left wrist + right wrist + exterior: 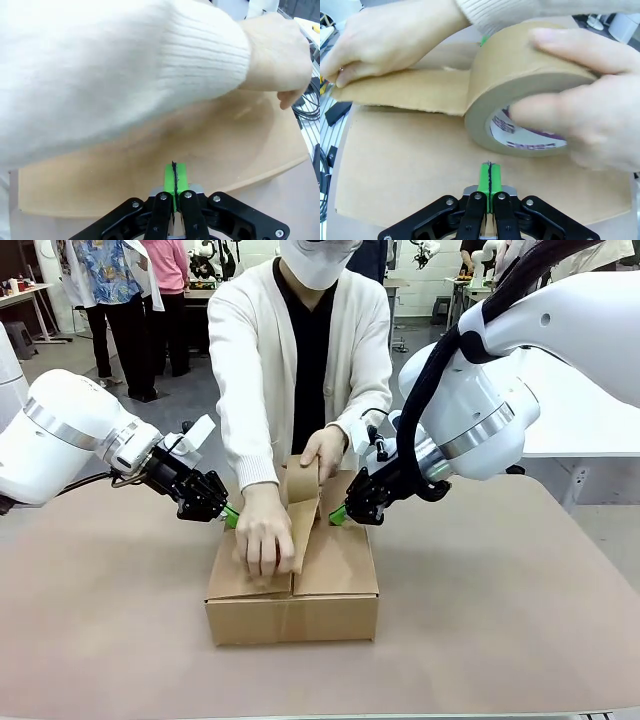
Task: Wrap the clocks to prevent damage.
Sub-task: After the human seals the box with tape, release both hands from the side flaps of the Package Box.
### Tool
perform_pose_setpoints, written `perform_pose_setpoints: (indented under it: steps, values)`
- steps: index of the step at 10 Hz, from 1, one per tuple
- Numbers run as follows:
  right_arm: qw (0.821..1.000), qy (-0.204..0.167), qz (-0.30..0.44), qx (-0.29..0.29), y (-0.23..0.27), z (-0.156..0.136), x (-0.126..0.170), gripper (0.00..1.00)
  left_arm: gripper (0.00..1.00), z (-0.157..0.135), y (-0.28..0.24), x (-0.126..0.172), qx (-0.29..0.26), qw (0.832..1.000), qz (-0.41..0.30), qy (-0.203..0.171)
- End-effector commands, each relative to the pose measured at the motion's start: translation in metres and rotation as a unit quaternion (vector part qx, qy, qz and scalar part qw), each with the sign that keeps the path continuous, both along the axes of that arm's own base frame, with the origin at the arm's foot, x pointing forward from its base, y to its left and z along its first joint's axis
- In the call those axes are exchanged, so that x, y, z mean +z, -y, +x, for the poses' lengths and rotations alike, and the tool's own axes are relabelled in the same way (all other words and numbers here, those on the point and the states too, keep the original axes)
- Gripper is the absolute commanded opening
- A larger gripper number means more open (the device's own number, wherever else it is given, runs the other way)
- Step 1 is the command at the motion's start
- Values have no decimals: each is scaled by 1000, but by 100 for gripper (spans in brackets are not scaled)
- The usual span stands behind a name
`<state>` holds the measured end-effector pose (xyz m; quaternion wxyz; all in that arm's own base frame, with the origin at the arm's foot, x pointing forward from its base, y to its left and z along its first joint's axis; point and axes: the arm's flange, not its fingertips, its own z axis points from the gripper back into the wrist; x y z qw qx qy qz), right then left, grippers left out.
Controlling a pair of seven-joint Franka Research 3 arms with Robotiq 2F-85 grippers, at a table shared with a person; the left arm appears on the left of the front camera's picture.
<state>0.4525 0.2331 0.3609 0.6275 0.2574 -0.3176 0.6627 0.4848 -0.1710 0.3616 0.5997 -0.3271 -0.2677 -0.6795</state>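
Brown cardboard carton [338, 575] sits mid-tabletop [520, 620], top flaps folded down & meeting along a centre seam. Inside is hidden, so can't tell where the clocks are. A person [300, 340] at the far side holds a brown paper tape roll [520, 85] over the carton's far edge w/ the person's left hand [592, 125]. A strip runs from it down the seam, its end held up off the flaps by the person's right hand [262, 535].

The left gripper [231, 515] has green pads pressed together on nothing, tip about midway along the left flap, just beside the white knit sleeve [125, 65]. The right gripper [338, 514] is likewise closed & empty, tip about midway along the right flap, near the roll.

Bare tabletop lies wide to the carton's left, right & near sides.
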Motion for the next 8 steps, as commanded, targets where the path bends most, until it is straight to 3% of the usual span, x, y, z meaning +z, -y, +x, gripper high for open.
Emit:
perform_pose_setpoints:
  steps: [1,8]
  values:
    - [1000,-4,2,-4,0,-1,-5,1,1,1,0,-5,0,1000,-5,-4]
    - [1000,-4,2,-4,0,-1,-5,1,1,1,0,-5,0,1000,-5,-4]
